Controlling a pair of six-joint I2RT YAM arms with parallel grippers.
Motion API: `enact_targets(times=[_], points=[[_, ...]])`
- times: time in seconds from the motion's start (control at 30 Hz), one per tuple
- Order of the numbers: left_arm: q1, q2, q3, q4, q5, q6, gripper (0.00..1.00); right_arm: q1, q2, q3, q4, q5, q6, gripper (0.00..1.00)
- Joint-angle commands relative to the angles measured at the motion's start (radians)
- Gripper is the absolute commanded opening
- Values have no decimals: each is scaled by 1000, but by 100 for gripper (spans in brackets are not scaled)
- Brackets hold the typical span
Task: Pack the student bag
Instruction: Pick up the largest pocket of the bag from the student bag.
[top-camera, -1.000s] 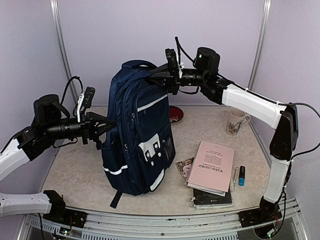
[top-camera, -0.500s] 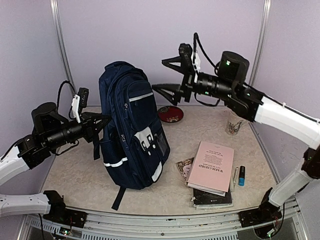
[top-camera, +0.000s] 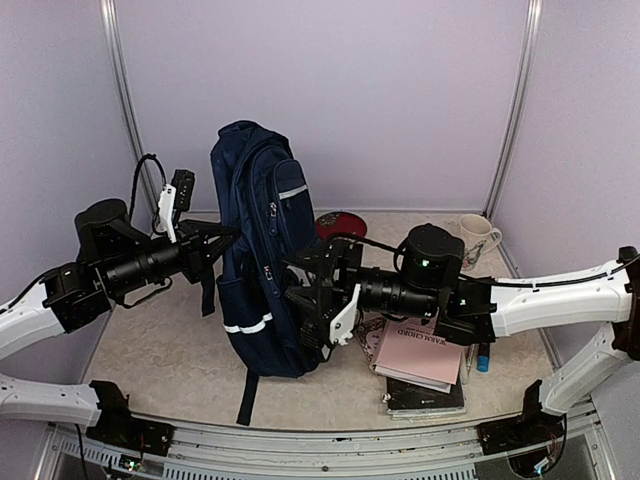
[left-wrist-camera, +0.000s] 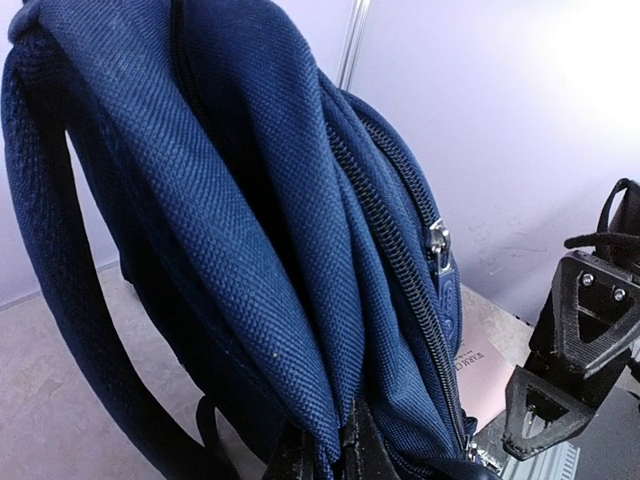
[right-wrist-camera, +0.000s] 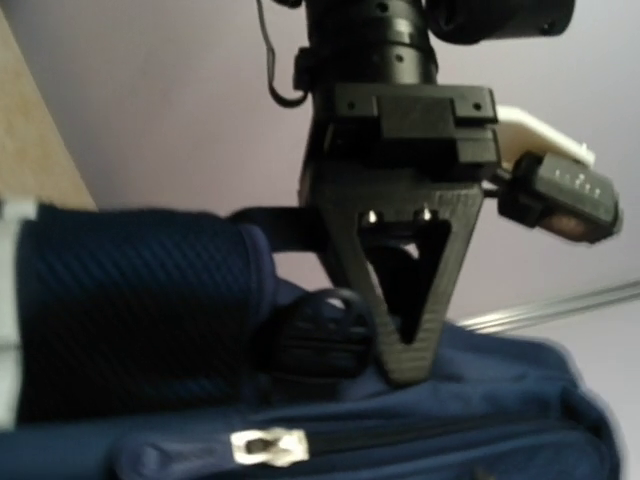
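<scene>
holding the student bag (top-camera: 262, 230) upright just left of the table's (top-camera: 140, 340) centre, i have the left gripper (top-camera: 222, 240) clamped on a fold of its back-side fabric from nine o'clock; the left wrist view shows the pinch plainly. the right gripper (top-camera: 302, 297) hangs close to the front face at the bag's four o'clock, jaws parted with nothing between them; i cannot tell if it touches the cloth. i judge that arm the nearer one to the zips. the bag's long axis runs twelve to six, so the zip track (left-wrist-camera: 400, 260) climbs away from that gripper, with the metal zip pulls about halfway up the bag. the fabric is coarse navy weave, soft and slumping, with white trim stripes (top-camera: 245, 327) low down. the pink book (top-camera: 425, 355) lies flat at the bag's three o'clock.
</scene>
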Motion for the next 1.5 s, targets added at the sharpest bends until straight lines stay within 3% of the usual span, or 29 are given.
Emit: enact_targets(times=[0.0,0.43,1.13,1.3,1.47], points=[[-15,-14,80,125,-9,8,0,2,27,14,88,42,-261,61],[-40,-12,73,149,-11,-6,0,48,62,31,-30,79,-383,60],[-75,28,95,131,27,30,0,48,147,128,112,140,-386,47],[-75,28,100,124,26,38,0,48,133,127,47,147,-387,42],[-75,37,106,115,18,27,0,52,169,127,-10,236,-506,44]])
